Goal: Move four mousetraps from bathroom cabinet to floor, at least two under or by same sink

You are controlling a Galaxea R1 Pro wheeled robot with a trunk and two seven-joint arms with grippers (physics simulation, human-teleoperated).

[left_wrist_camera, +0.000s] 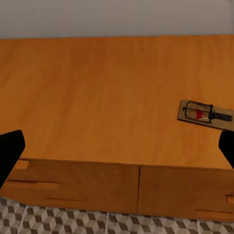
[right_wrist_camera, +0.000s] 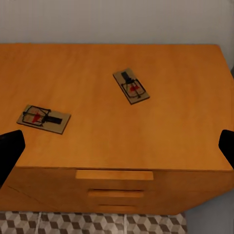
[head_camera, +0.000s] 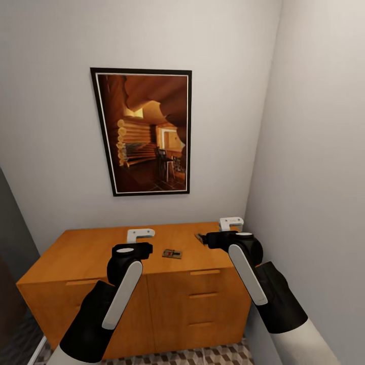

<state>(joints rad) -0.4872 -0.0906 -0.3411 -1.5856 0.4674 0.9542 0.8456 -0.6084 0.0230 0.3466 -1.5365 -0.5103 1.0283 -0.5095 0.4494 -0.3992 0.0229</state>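
The cabinet [head_camera: 101, 256] is the largest thing here: a long, low orange-brown chest standing against the pale back wall [head_camera: 50, 126], with its right end close to the side wall [head_camera: 324, 152]. Its flat top serves as the tabletop, and drawer fronts with slim bar handles run down the front of its right part. Above the cabinet, on the back wall, hangs a dark-framed picture [head_camera: 144, 132] of a log-cabin interior. Below the cabinet's front a strip of bathroom floor [head_camera: 203, 355] shows, tiled in a brown, beige and grey cube pattern.

Both arms reach forward over the cabinet. The left end effector [head_camera: 141, 234] hovers above the middle of the cabinet top, its two fingers spread wide apart with nothing between them; in the left wrist view its dark fingertips [left_wrist_camera: 9, 153] sit at the two sides of the picture. The right end effector [head_camera: 231, 223] hovers above the right rear part of the cabinet top, its fingers likewise wide apart and holding nothing.

Two mousetraps lie flat on the cabinet top. One mousetrap [head_camera: 172, 253] rests near the front edge of the cabinet, between the two arms; it also shows in the left wrist view [left_wrist_camera: 204, 113] and the right wrist view [right_wrist_camera: 44, 118]. The second mousetrap [right_wrist_camera: 131, 86] lies farther back and toward the cabinet's right end, turned at an angle, well apart from the first.
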